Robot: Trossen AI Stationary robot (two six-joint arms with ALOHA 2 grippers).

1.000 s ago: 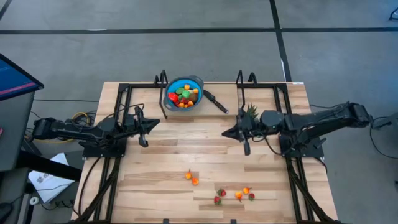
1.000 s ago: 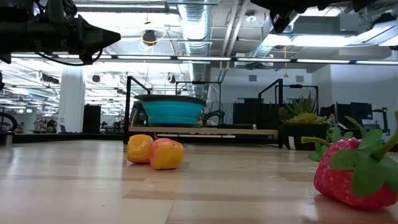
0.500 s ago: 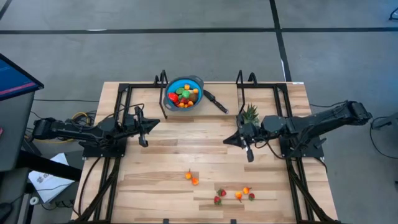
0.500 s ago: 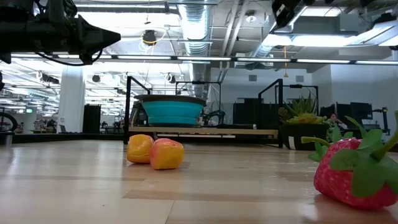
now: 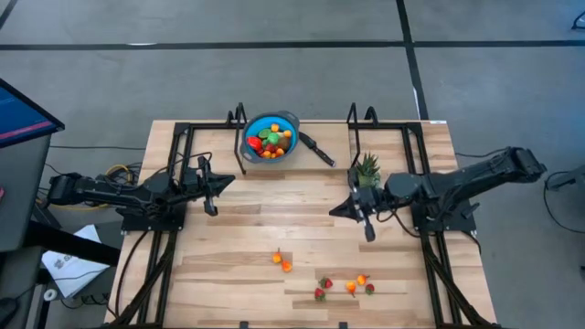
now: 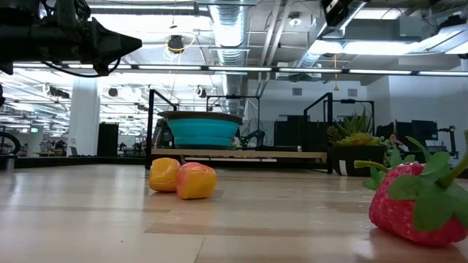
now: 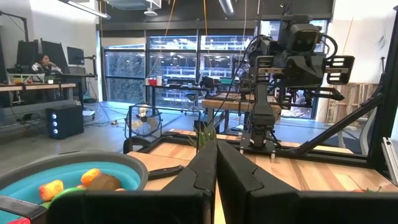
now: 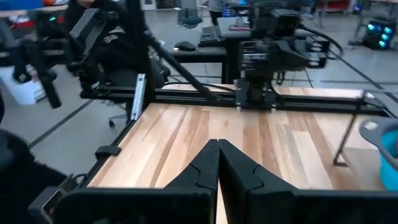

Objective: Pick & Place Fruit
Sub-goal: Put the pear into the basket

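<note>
The right arm has swung a little toward the near side of the desk [image 5: 238,247] since the earlier frames, uncovering the spiky green plant [image 5: 367,167] it half hid a second ago, while the left arm has stayed where it was. The wooden desk carries two dark arms, one at each side. The left pincer [image 5: 210,206] hangs above the boards at mid-depth on the left side, its two fingers pressed together with nothing between them; the left wrist view shows them meeting in a thin seam. The right pincer [image 5: 367,230] hangs above the boards on the right, just nearer than the plant, its fingers likewise closed flat on each other and empty. One round blue bowl [image 5: 271,135] sits at the far edge of the desk, between the arms, with a black knife lying beside it on the right. It holds a heap of fruit: red, orange, yellow and green pieces, too crowded to count. The rest of the fruit lies loose on the near half of the desk, well apart from both pincers. Two orange pieces [image 5: 281,262] lie touching near the middle; in the low view they are an orange one and a peach-coloured one side by side. Further right is a cluster [image 5: 345,286] of five: three red strawberries with green leaves and two orange pieces. One strawberry [image 6: 418,204] looms large at the right of the low view.
</note>
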